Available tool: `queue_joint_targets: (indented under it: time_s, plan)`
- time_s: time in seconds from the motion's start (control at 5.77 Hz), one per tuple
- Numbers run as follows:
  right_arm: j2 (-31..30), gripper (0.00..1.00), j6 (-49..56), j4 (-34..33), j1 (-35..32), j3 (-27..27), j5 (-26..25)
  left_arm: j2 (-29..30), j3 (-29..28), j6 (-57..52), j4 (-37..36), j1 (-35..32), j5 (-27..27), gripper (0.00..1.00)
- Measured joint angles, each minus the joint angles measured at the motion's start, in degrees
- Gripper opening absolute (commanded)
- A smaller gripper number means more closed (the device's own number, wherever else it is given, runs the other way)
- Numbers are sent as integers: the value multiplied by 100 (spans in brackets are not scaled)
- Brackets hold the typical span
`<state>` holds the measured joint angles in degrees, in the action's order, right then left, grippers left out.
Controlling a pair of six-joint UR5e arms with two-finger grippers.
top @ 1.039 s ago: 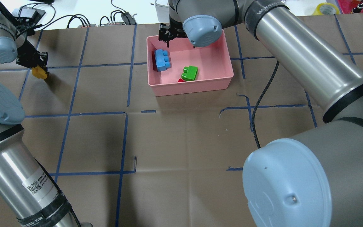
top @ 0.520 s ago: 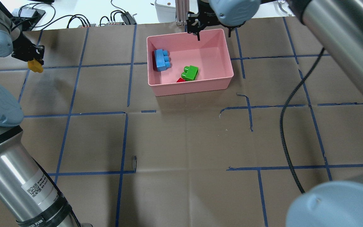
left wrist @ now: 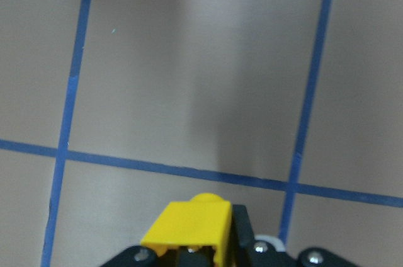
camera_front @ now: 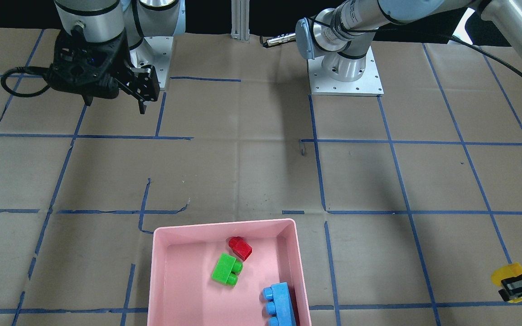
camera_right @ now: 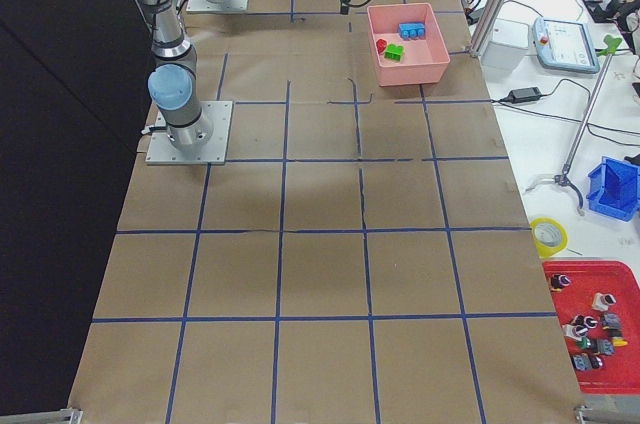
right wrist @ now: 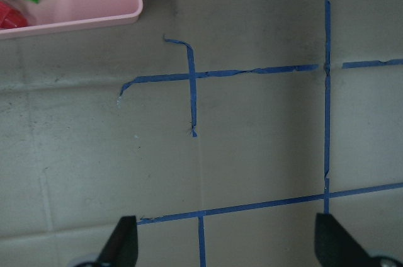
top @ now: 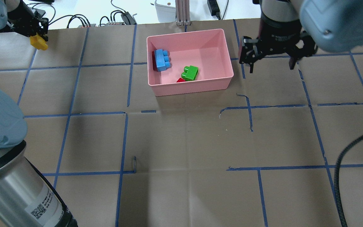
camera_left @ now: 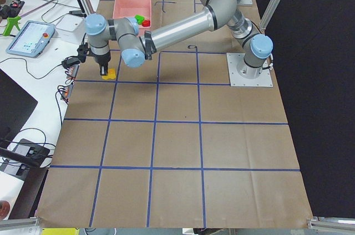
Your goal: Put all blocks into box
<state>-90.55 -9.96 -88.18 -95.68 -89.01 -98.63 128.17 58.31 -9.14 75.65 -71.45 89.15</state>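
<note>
Three of four blocks lie inside the pink box [top: 189, 89] on the paper-covered bench [top: 184, 142], which is marked off with a blue tape grid [top: 74, 113]; the blue block [top: 162, 60] lies on its side against the box wall on the robot's left, studs towards the box's middle; the green block [top: 190, 72] sits nearer the box's centre, towards the wall closest to the robot; the small red block [camera_front: 240, 248] lies just beside the green one, close under that same robot-side wall, and whether the two touch cannot be told.

The fourth, the yellow block [top: 39, 42], is outside and well apart from the box, out on the robot's left of it; the left fingers [left wrist: 240, 232] are clenched on it, gripping it from above with its studded end poking out past them; it is clear of the bench.

The right fingers [right wrist: 124, 249] are spread wide and hold nothing; they hang over bare bench just beside the box, past its wall on the robot's right, with a corner of the box and parts of the green and red blocks showing in the right wrist view.
</note>
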Motion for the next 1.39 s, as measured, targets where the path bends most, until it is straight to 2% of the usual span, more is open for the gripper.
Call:
queue_joint_targets:
  time_s: [0.17, 0.35, 0.52, 0.87, 1.21, 1.39]
  plan:
    - [-256, 99, 262, -401, 255, -449, 57, -155, -113, 549, 366, -426, -7, 0]
    - [-322, 99, 486, -603, 367, -611, 285, -187, -153, 1101, 507, -891, -19, 0]
    - [-341, 100, 575, -669, 400, -623, 562, -149, -151, 1667, 542, -1375, -32, 0]
    - [-360, 100, 721, -642, 404, -608, 701, 77, -134, 2808, 429, -2372, -38, 0]
    - [-357, 100, 704, -636, 382, -595, 772, 459, -113, 3362, 86, -2830, -45, 2]
    - [-356, 100, 724, -629, 372, -616, 938, 706, -121, 3455, -189, -2942, -46, 44]
